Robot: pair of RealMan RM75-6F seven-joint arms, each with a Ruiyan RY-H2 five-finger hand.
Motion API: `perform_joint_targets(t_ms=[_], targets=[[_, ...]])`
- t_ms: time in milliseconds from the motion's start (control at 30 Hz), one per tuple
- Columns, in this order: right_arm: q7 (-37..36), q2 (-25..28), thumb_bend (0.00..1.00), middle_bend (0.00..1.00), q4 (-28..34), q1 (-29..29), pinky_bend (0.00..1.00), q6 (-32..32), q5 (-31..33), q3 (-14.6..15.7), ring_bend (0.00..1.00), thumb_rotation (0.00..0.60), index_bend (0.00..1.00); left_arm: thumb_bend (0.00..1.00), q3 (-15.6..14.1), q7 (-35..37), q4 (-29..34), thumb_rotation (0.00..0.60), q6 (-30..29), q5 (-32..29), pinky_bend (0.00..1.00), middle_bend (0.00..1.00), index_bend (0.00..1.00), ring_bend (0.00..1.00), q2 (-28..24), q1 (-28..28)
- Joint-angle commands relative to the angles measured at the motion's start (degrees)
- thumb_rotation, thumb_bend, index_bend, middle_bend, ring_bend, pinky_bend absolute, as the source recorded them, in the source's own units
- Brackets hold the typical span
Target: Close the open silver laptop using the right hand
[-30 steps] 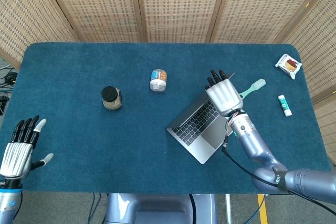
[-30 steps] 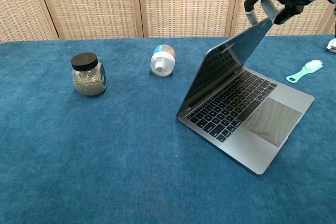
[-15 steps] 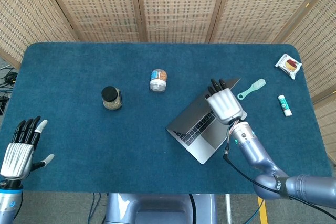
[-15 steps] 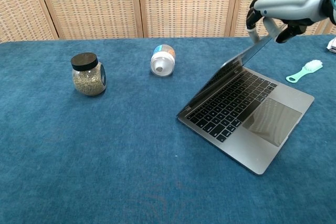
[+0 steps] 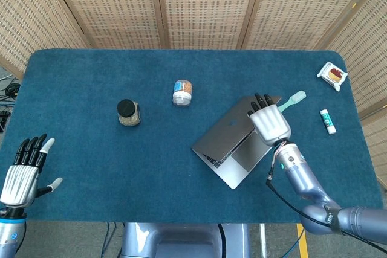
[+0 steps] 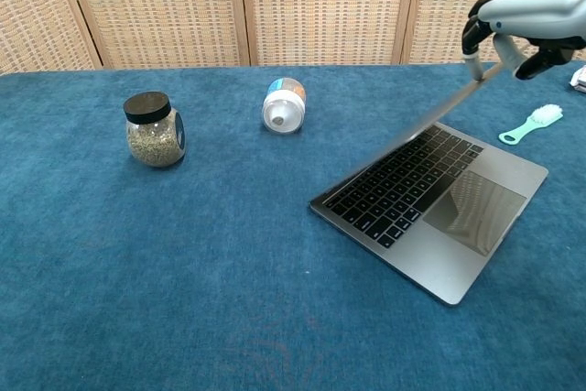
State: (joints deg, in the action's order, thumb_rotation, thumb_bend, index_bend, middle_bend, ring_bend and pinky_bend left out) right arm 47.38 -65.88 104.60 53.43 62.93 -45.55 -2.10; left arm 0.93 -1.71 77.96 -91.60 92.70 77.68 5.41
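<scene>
The silver laptop [image 5: 227, 134] [image 6: 430, 203] lies at the table's right of centre, its lid tilted partway down over the keyboard. My right hand [image 5: 270, 122] [image 6: 536, 16] rests on the lid's top edge, fingers extended and pressing on its back. It holds nothing. At the table's front left corner my left hand [image 5: 23, 170] hangs with fingers spread and nothing in it; the chest view does not show it.
A black-lidded jar [image 5: 128, 113] [image 6: 154, 129] stands left of centre. A small jar [image 5: 182, 92] [image 6: 284, 105] lies on its side behind the laptop. A teal brush [image 5: 290, 101] [image 6: 533, 123], a white tube [image 5: 328, 121] and a packet [image 5: 333, 75] lie at the right.
My right hand has moved right and toward the front, pushing the lid down from steeply open to a low angle over the keyboard. The left hand has barely moved.
</scene>
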Motion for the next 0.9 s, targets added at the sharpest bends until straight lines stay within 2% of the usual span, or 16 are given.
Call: perform_joint_targets(t_ms=[33,900], targets=[[-0.44,0.16,1.00,0.23,-0.11,-0.53,0.11,-0.19,-0.38,0.33,0.05,0.600,0.42,0.01,-0.05,-0.07,0.09,0.600,-0.15,0.12,0.00,0.00,0.00,0.00,-0.03,-0.07],[-5.06,-1.89,1.00,0.23,-3.35,-6.24,0.11,-0.99,-4.33,2.42,0.05,0.600,0.42,0.01,-0.45,-0.49,0.70,0.600,-1.71,1.60,0.00,0.00,0.00,0.00,-0.28,-0.55]])
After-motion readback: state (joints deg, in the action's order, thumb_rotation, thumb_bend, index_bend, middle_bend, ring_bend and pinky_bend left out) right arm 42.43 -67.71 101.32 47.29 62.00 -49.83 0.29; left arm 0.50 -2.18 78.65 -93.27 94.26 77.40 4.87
